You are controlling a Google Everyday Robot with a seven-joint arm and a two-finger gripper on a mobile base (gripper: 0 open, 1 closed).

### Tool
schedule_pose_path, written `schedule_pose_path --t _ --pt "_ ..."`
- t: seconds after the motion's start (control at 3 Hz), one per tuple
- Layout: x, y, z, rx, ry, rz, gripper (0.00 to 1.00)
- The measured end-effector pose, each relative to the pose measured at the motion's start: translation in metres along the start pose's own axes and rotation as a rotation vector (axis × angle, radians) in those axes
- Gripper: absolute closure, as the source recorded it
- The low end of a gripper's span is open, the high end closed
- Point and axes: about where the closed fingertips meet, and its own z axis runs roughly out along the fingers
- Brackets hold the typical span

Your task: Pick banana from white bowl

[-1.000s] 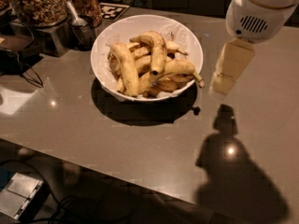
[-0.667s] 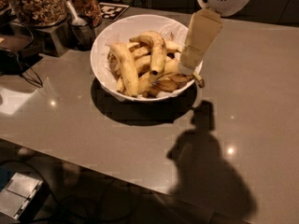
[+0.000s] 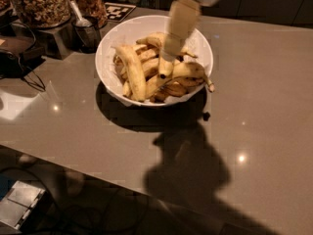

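Hovering gripper (image 3: 168, 52) above banana (image 3: 188, 71) in white bowl (image 3: 104, 65)

Bench (image 3: 264, 82): smooth grey-brown top, glossy, with several small light glints and a broad dark shadow (image 3: 190, 175) across its near middle. White bowl (image 3: 103, 72) stands directly on it, rear centre, upright, with shade on its near side. Just right of that shade, the small shadow of a banana stem jutting over the rim. Rear left corner: large glass jar (image 3: 41, 4) of nuts on a grey metal stand (image 3: 46, 38), and a smaller jar (image 3: 93, 4) behind a metal cup (image 3: 85, 33) with a spoon in it. Black-and-white square marker (image 3: 119, 11) lies flat behind the bowl. Left edge: black cable (image 3: 29, 80) trailing from a dark device (image 3: 12, 62). Gripper (image 3: 171, 48) is over the bowl's interior, off the bench surface
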Motion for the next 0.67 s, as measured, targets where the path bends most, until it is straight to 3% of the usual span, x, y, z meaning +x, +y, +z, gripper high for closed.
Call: schedule_pose_path --t 0.33,0.67 --pt "-0.051 -0.012 0.01 -0.027 -0.042 0.019 0.0" --pt "-0.073 -0.013 0.014 -0.049 -0.065 -0.007 0.0"
